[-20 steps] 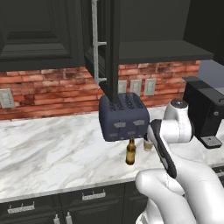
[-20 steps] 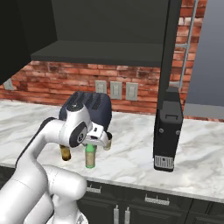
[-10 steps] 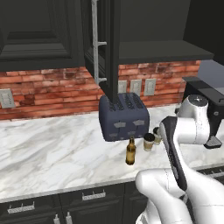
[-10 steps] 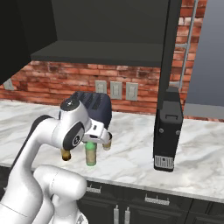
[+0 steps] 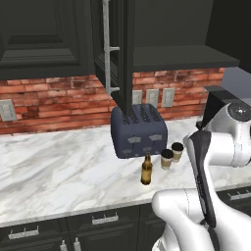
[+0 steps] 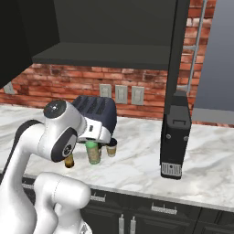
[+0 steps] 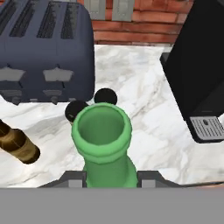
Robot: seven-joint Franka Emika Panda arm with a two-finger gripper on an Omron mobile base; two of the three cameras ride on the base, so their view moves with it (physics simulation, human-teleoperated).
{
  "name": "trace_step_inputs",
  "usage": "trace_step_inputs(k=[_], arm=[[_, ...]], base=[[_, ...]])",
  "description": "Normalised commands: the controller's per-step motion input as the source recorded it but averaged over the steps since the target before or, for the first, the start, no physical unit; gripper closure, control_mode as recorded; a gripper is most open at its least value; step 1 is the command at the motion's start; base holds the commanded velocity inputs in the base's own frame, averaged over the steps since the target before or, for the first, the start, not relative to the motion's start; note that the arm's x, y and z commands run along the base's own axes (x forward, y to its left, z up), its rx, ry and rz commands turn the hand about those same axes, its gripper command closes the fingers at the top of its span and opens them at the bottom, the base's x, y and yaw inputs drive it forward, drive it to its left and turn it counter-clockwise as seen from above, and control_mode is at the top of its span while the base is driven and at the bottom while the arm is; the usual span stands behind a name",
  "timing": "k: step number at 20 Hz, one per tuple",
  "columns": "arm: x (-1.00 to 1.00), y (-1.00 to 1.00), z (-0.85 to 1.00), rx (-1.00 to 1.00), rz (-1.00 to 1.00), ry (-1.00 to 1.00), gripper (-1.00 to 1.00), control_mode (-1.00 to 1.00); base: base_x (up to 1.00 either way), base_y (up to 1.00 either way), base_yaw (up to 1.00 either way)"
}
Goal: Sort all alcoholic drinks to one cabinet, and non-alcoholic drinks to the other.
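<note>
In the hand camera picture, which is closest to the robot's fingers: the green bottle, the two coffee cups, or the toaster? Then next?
1. Green bottle, between the gripper's fingers.
2. Coffee cups, just behind the bottle; too close to rank them apart.
3. Toaster, farthest, behind the cups.

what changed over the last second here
The arm swung right and rose in the left base view. The hand stays shut on the green bottle, which is now higher in the right base view. The amber bottle, both coffee cups and toaster stayed put.

Green bottle [image 7: 105, 144]; amber-brown bottle [image 5: 146, 170]; navy toaster [image 5: 138, 131]; white-grey marbled counter [image 5: 59, 171].
</note>
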Motion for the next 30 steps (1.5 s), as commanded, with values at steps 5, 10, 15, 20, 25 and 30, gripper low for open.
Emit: trace_step_inputs(k=[5, 10, 15, 20, 25, 30], arm=[[-0.18, 0.00, 0.73, -0.07, 0.00, -0.11, 1.00, -1.00], [-0.03, 0.00, 0.80, -0.02, 0.00, -0.04, 1.00, -1.00], [0.00, 0.00, 0.78, 0.00, 0.00, 0.00, 1.00, -1.00], [0.00, 0.00, 0.65, 0.00, 0.00, 0.00, 1.00, -1.00], [0.00, 0.01, 0.43, 0.00, 0.00, 0.00, 1.00, -1.00], [0.05, 0.01, 0.22, 0.00, 0.00, -0.02, 1.00, -1.00]], base=[[0.00, 0.00, 0.00], [0.00, 0.00, 0.00], [0.00, 0.00, 0.00], [0.00, 0.00, 0.00], [0.00, 0.00, 0.00], [0.00, 0.00, 0.00]])
